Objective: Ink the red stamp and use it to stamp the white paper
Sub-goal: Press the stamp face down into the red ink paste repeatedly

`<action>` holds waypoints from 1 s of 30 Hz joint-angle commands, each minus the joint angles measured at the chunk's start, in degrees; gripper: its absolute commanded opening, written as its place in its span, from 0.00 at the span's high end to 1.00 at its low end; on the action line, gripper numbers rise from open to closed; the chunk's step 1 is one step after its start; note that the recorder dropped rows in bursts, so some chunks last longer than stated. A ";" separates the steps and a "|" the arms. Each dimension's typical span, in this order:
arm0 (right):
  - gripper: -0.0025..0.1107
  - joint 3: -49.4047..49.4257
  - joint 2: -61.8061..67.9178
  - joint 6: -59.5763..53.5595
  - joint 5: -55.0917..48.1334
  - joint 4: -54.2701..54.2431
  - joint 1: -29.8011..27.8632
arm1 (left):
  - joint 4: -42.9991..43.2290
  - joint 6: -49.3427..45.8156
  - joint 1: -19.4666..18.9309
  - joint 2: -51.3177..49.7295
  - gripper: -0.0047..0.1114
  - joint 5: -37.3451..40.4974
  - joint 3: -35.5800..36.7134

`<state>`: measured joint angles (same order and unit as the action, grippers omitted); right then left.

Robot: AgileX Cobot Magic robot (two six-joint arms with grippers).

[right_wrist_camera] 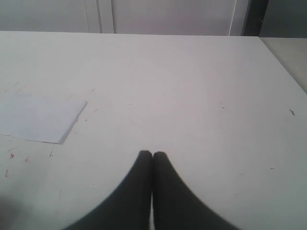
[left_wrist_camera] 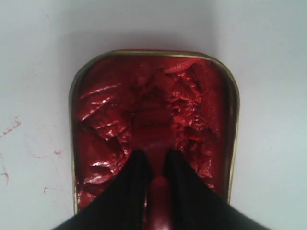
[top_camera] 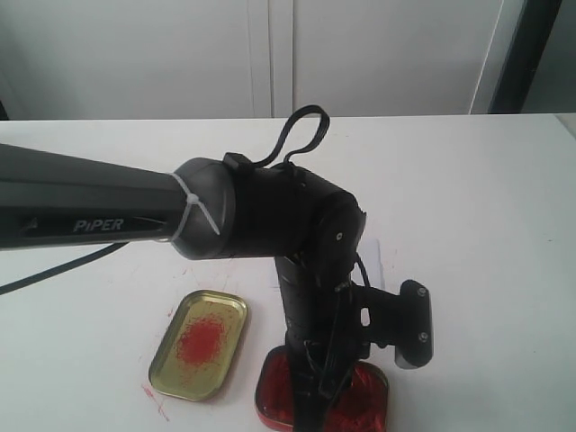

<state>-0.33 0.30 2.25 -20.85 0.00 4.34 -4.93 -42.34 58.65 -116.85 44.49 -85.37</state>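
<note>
Left wrist view: the left fingers (left_wrist_camera: 128, 189) stand partly apart, pinching the red stamp (left_wrist_camera: 159, 203) between them, with their tips down over the red-paste tin (left_wrist_camera: 233, 120). I cannot tell whether the stamp touches the paste. Right wrist view: the right fingers (right_wrist_camera: 142, 184) are pressed together, holding nothing, above the worktop (right_wrist_camera: 216, 96). The white paper (right_wrist_camera: 38, 117) lies flat, well apart from them.

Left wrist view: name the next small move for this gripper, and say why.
Probably lift straight up out of the tin. The left gripper is shut on the red stamp, whose base seems pressed into the glossy red paste, so inking looks done. The white paper looks blank on the table, waiting for the print.
</note>
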 commanded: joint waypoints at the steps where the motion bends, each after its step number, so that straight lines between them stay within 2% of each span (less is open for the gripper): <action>1: 0.98 0.33 -0.30 0.14 0.84 0.00 -0.40 | -0.97 0.18 -0.03 -4.58 0.96 1.15 0.76; 10: 0.98 0.33 -0.30 0.14 0.84 0.00 -0.40 | -0.97 0.33 -0.03 -7.08 0.96 2.87 0.76; 30: 0.98 0.33 -0.30 0.14 0.84 0.00 -0.40 | -0.97 0.33 -0.03 -5.86 0.96 5.09 0.64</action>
<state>-0.33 0.30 2.25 -20.85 0.00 4.34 -5.49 -42.34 58.41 -119.11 47.07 -87.01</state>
